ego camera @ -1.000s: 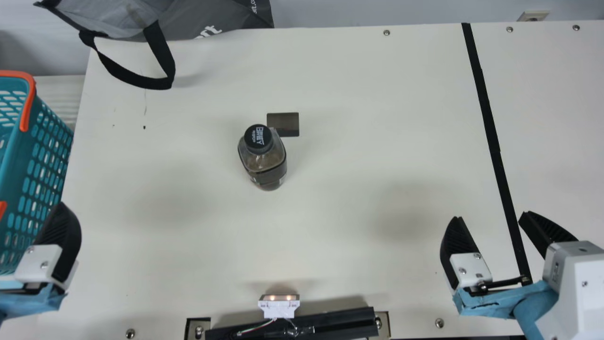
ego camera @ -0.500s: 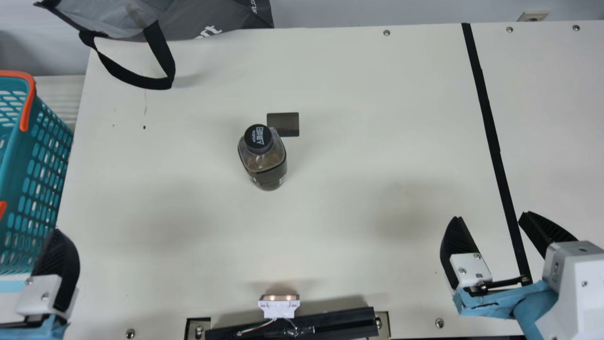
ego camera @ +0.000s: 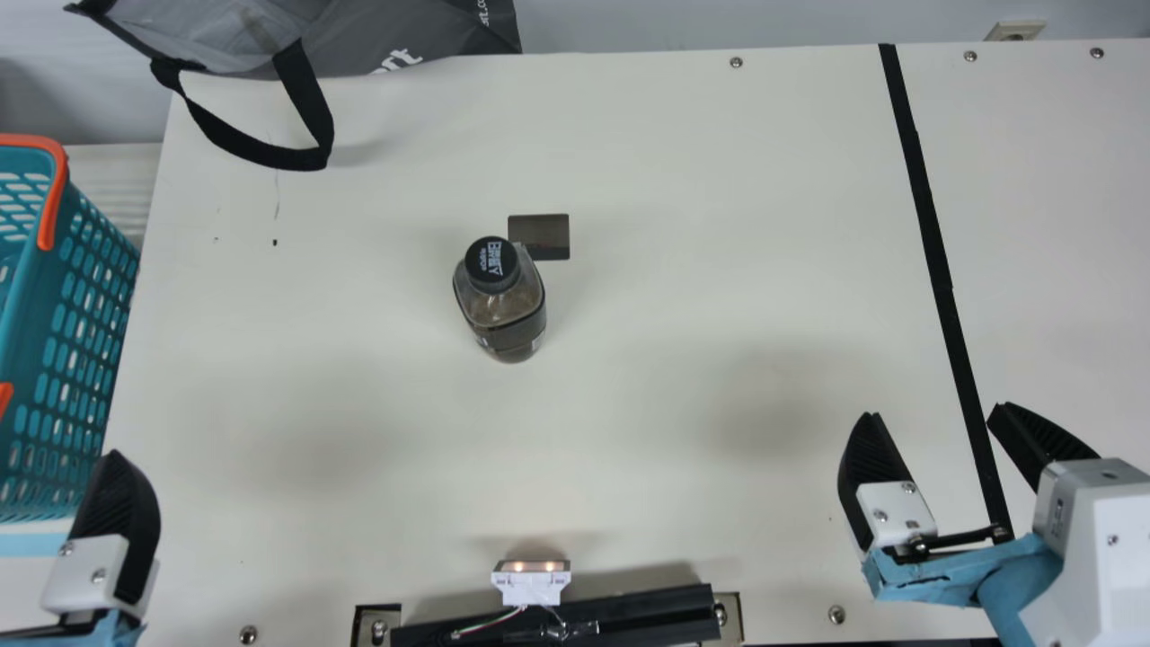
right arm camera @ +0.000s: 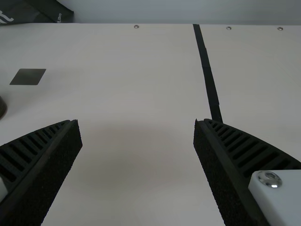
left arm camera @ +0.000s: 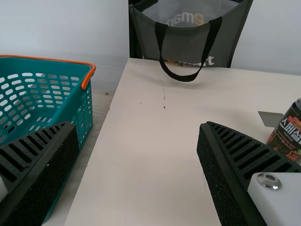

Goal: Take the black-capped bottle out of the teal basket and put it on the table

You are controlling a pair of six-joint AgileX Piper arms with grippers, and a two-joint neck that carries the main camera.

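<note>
Black-capped bottle (ego camera: 501, 305) stood upright on the counter (ego camera: 665, 422), out of the basket, L of ctr & back from the near edge, w/ a dark flat rectangle (ego camera: 552, 235) just behind its cap in the main view. Teal basket (ego camera: 22, 296) w/ orange handles was at the counter's L edge, well apart from the bottle; holed walls seen inside, rest of contents couldn't be made out. Grey bag (ego camera: 386, 45) sat at the back L, strap (ego camera: 314, 108) hanging over the counter, contents unclear. L fingers (ego camera: 121, 503) were spread wide, nothing b/w them, nr the basket's front corner; contact w/ it couldn't be judged. R fingers (ego camera: 876, 458), also spread & holding nothing, were over the front R part, by the black strip (ego camera: 934, 261). Bottle lay b/w the two arms, farther back than both, w/ broad stretches of counter either side. Small lit fixture (ego camera: 530, 586) & black bar (ego camera: 620, 611) were at the near edge.
</note>
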